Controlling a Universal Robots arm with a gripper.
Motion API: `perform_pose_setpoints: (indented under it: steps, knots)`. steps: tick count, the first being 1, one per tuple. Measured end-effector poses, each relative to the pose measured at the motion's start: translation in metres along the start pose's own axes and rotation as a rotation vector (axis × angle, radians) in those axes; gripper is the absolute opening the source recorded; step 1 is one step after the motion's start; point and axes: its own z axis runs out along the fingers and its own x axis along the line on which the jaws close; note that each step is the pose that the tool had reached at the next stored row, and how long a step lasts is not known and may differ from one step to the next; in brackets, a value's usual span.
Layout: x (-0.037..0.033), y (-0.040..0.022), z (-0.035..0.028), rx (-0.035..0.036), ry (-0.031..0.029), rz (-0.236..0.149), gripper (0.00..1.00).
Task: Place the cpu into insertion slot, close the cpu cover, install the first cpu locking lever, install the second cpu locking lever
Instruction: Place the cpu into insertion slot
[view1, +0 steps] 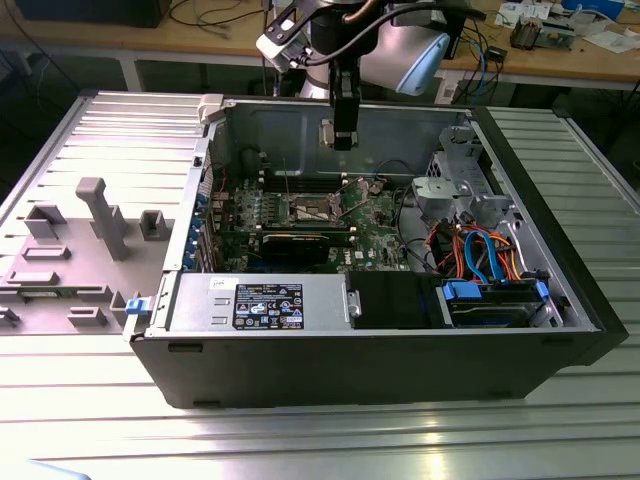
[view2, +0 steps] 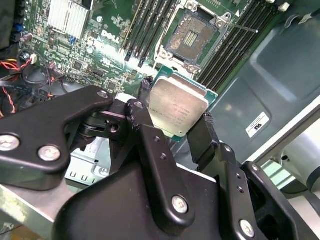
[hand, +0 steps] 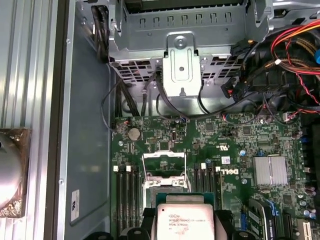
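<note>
My gripper (view2: 172, 116) is shut on the cpu (view2: 177, 106), a small square chip with a dull silver top, its black fingers (view2: 145, 135) pressing on two opposite edges. In the exterior view the gripper (view1: 337, 138) hangs with the cpu (view1: 326, 135) above the motherboard, inside the open computer case near its back wall. The insertion slot (view2: 192, 36) lies open below and a little ahead of the chip, its contact field bare. In the first wrist view the cpu (hand: 185, 221) hovers just short of the slot (hand: 166, 185), and the cpu cover (hand: 164, 158) stands raised behind it. A thin locking lever (view2: 241, 27) sticks out beside the socket.
Black memory slots (hand: 126, 187) flank the socket on both sides. A long black expansion card (view1: 305, 243), a silver heatsink (hand: 270, 170), the power supply (view1: 262, 303), a drive cage (view1: 455, 175) and orange and blue cables (view1: 480, 250) share the case. Grey fixtures (view1: 100, 215) stand at the exterior view's left.
</note>
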Motion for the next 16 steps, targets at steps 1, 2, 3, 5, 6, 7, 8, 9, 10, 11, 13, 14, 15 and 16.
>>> perform_pose_setpoints:
  steps: [1, 2, 3, 5, 6, 7, 8, 9, 10, 11, 13, 14, 15, 16]
  knots:
    - [0.0000, -0.0005, 0.0011, 0.0000, 0.0001, 0.000, 0.54]
    - [0.0000, -0.0006, 0.0024, 0.0003, 0.0001, 0.000, 0.54]
    - [0.0000, -0.0009, 0.0036, 0.0004, 0.0001, 0.000, 0.54]
    - [0.0000, -0.0011, 0.0052, 0.0010, 0.0000, 0.000, 0.54]
    - [0.0000, -0.0012, 0.0057, 0.0013, 0.0001, 0.000, 0.54]
    - [0.0000, -0.0013, 0.0065, 0.0013, 0.0000, 0.000, 0.54]
    - [0.0000, -0.0013, 0.0071, 0.0014, 0.0000, 0.000, 0.54]
    - [0.0000, -0.0013, 0.0075, 0.0015, 0.0000, 0.000, 0.54]
    - [0.0000, -0.0014, 0.0078, 0.0016, -0.0001, 0.000, 0.54]
    - [-0.0001, -0.0014, 0.0080, 0.0015, 0.0000, 0.000, 0.54]
    - [-0.0001, -0.0014, 0.0083, 0.0016, -0.0001, 0.000, 0.54]
    - [-0.0001, -0.0014, 0.0085, 0.0015, 0.0000, 0.000, 0.54]
    - [-0.0001, -0.0014, 0.0086, 0.0016, -0.0001, 0.000, 0.54]
    - [-0.0001, -0.0014, 0.0088, 0.0015, 0.0000, 0.000, 0.54]
